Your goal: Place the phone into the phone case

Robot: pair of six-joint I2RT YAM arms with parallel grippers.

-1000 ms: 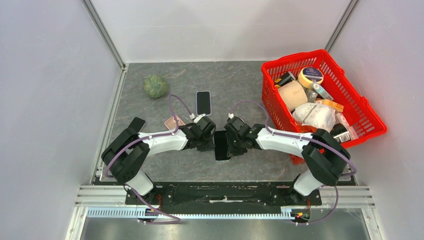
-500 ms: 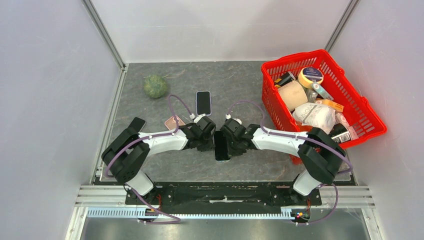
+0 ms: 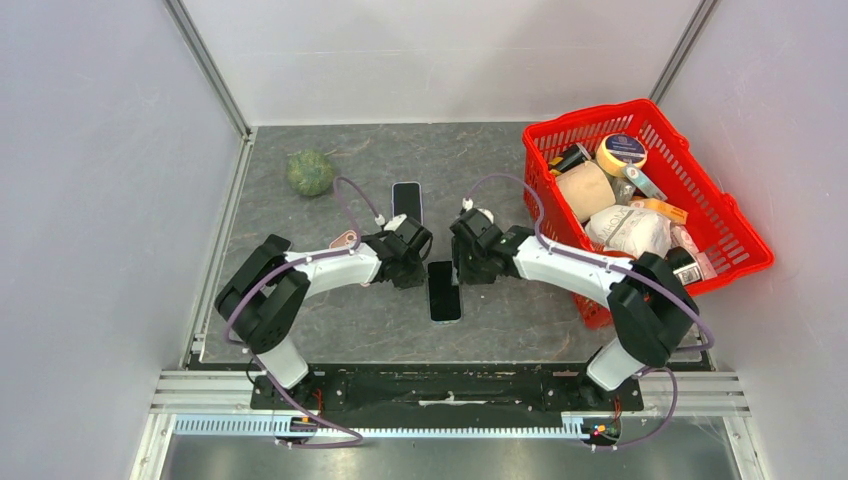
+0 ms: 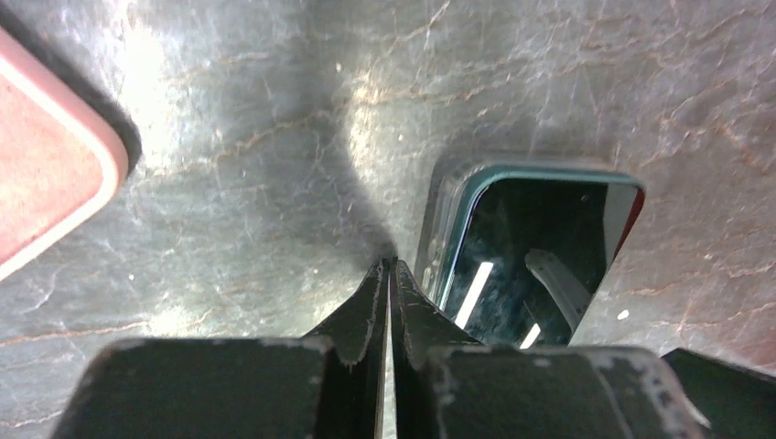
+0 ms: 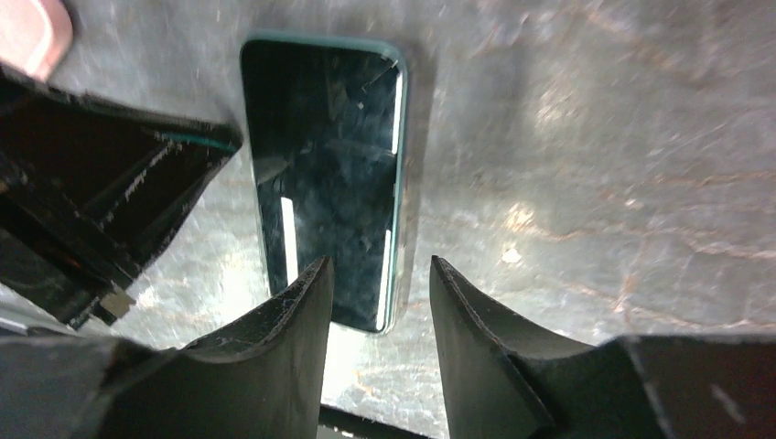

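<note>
The phone (image 3: 444, 292) lies flat and screen up on the tabletop (image 3: 500, 180), between the two grippers and near the front edge. The overhead view shows only a dark slab. The left wrist view shows more: a teal edge and a clear case (image 4: 440, 229) wrapping its rounded corner. The right wrist view shows the whole glossy screen, with ceiling lights mirrored in it as bright bars.

The left gripper (image 3: 413, 272) stands just beside the phone's far left corner, its jaws clenched together on nothing. The right gripper (image 5: 380, 263) hangs over the phone's far end with its jaws released and apart, holding nothing.

A second phone (image 3: 406, 198) lies farther back, its near end hidden behind the left gripper. A pink flat piece (image 4: 41, 174) with a rounded corner lies to the left; from overhead most of it is covered by the left arm. A rough green ball (image 3: 311, 172) sits toward the far left corner. A red plastic mesh basket (image 3: 742, 232), packed with tape rolls and wrapped goods, stands at the right. The tabletop is grey and veined like stone.
</note>
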